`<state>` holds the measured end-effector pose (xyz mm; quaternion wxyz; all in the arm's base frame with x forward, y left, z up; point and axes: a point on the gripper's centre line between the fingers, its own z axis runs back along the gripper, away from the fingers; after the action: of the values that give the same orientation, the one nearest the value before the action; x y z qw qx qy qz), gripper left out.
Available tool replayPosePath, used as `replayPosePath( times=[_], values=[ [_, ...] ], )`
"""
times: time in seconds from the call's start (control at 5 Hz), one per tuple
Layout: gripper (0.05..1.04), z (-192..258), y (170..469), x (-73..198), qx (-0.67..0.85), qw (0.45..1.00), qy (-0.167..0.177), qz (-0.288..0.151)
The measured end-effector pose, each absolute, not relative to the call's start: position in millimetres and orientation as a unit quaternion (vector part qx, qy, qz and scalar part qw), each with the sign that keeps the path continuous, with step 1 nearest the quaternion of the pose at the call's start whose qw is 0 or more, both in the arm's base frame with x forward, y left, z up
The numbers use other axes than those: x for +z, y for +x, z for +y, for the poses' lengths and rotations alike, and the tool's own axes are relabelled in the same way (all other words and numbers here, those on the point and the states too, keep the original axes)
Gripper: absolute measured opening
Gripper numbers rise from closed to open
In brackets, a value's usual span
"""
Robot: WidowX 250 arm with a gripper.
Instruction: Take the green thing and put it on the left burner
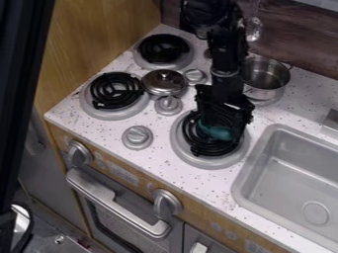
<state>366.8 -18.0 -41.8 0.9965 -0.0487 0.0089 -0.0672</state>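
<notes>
Above the front right burner [192, 143] hangs my gripper [223, 125], low over the black coil. A dark green thing [216, 131] lies on that coil, directly at the gripper's lower end and partly covered by it. Whether the gripper holds it cannot be made out. The front left burner [115, 92] has a black coil with nothing on it, to the left of the gripper.
The back left burner [163, 49] is bare. A metal lid [163, 81] sits between the burners, near several silver knobs [137, 137]. Behind the gripper to the right stands a metal pot [271, 81]. The grey sink [287, 168] lies at the right.
</notes>
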Motion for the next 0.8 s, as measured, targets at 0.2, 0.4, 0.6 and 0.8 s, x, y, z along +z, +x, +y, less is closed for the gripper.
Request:
replayPosePath(
  times=[0.2,0.4,0.6,0.8],
  values=[
    [0.999,-14.2,370.9,-44.3,-0.066,0.996,-0.053,0.007],
    [0.999,-10.4,373.3,-46.9,-0.067,0.996,-0.053,0.006],
    [0.999,-8.7,375.0,-48.8,-0.071,0.996,-0.05,0.006],
    [0.999,-7.1,376.4,-48.1,-0.084,0.994,-0.068,-0.005]
  ],
)
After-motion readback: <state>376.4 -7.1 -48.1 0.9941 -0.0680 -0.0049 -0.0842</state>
